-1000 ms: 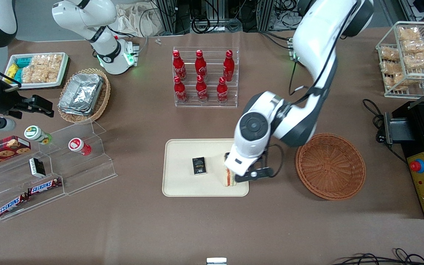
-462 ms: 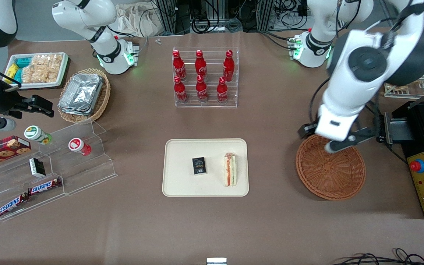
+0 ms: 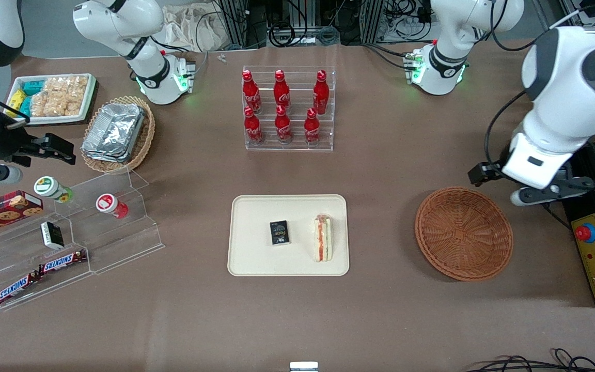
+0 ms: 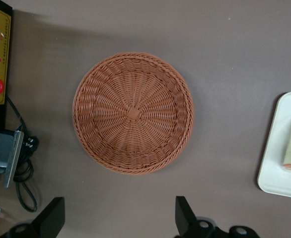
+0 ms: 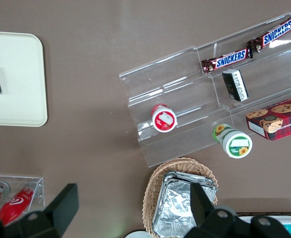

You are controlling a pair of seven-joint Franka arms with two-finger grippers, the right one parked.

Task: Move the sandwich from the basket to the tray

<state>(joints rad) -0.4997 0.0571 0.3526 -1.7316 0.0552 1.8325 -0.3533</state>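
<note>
I've got the sandwich on my front view: a white bread wedge standing on edge, orange-red and green filling striped along the side facing up, clear wrap over it. It sits in the cream-beige tray, at about three o'clock from the small black packet that shares the tray. Those two are all the tray holds.

The round reddish-brown wicker basket lies toward the working arm's end of the table, well apart from the tray; its woven floor is bare.

My gripper hangs high above the table near the basket's rim, at roughly one o'clock from the basket in the front view, fingers spread wide and holding nothing.

Counting now: six red cola bottles in the clear rack, three per row. Two Snickers bars on the clear stepped stand. The pale oval wicker basket holds a stack of foil containers; I can't count the stack.
</note>
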